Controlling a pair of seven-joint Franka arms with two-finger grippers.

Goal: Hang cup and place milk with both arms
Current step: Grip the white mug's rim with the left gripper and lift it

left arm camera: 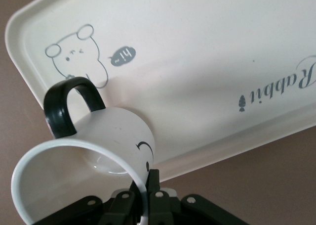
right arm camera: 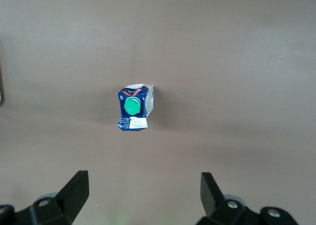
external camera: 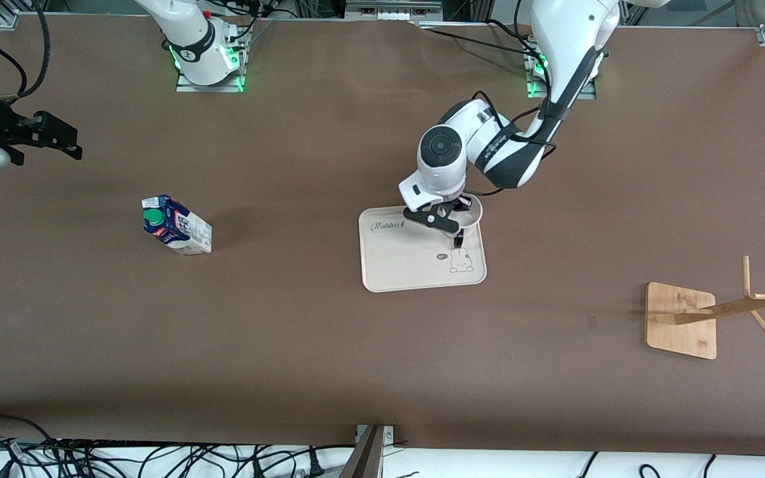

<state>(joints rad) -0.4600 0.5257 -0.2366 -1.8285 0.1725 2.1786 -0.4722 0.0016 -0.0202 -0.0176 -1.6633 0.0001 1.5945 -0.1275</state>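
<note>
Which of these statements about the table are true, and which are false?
1. The left gripper is shut on the cup rim. True.
2. The cup hangs on the wooden rack. False: it is at the tray.
3. The milk stands on the tray. False: it is on the bare table, toward the right arm's end.
4. The right gripper is open, above the milk. True.

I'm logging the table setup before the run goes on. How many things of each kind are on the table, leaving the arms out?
Cup: 1
Milk carton: 1
Tray: 1
Wooden rack: 1
Total: 4
</note>
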